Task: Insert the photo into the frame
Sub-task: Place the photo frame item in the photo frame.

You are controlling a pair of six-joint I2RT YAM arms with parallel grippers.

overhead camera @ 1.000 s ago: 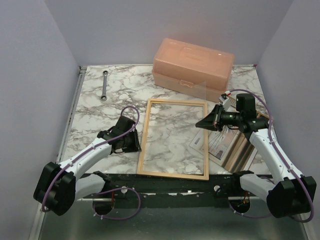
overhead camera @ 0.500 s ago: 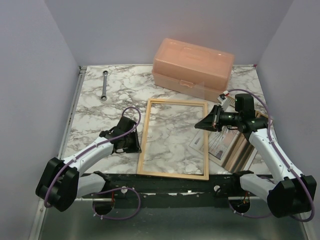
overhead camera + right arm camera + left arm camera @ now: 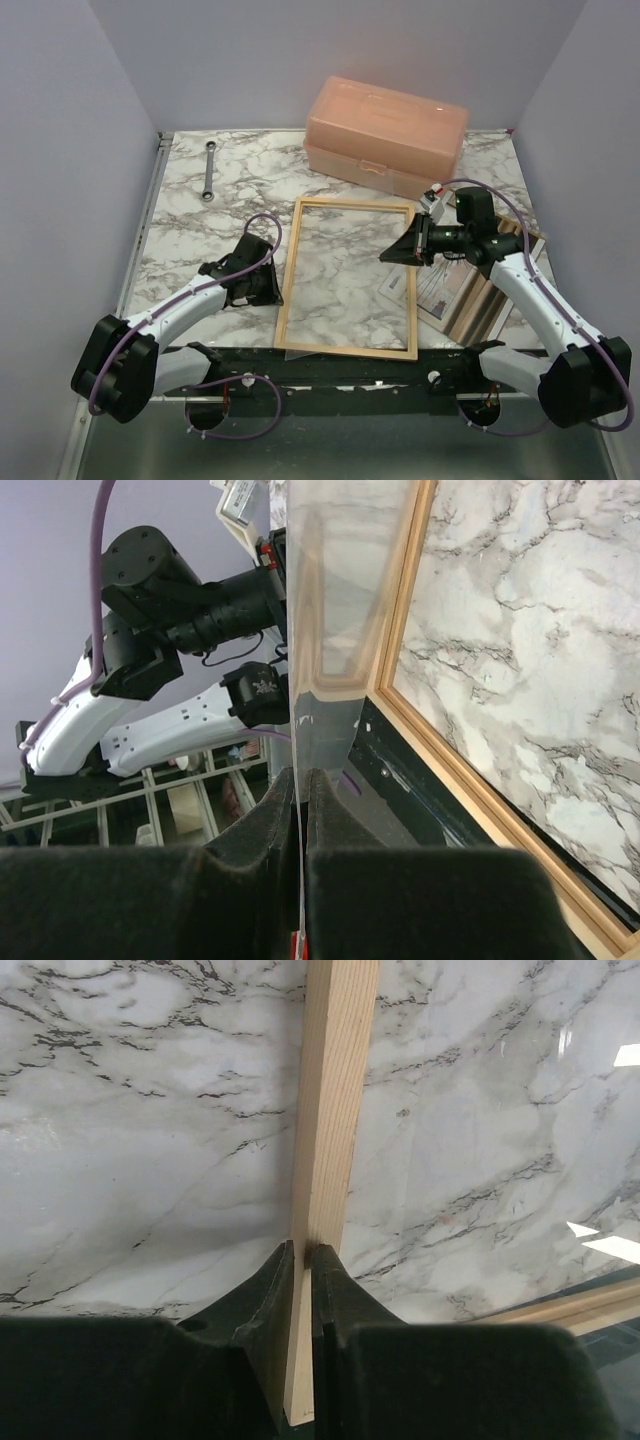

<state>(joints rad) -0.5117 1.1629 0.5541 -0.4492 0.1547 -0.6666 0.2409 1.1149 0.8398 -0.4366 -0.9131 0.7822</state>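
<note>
Top view: the frame lies flat mid-table. My L gripper is on its 9 o'clock rail. My R gripper is over the 3 o'clock rail, holding a clear pane tilted above the opening. The photo lies face up outside the frame at 3 o'clock, on the brown backing panel. It's not in yet.

L wrist: my fingers sit either side of the wood rail, pads against both faces, so I'm pinching it. I reckon this hand's job is anchor only: hold low, no twist, or the frame skids on the marble.

R wrist: fingers together on the pane, which is seen edge-on, w/ the frame corner at 4 o'clock. Prob best to seat one pane edge against the inside of a rail first, hinge the rest down slowly, and let go only once it's flat. Risk: the thin sheet flexes or rides up on a rail. Photo goes in after.
</note>
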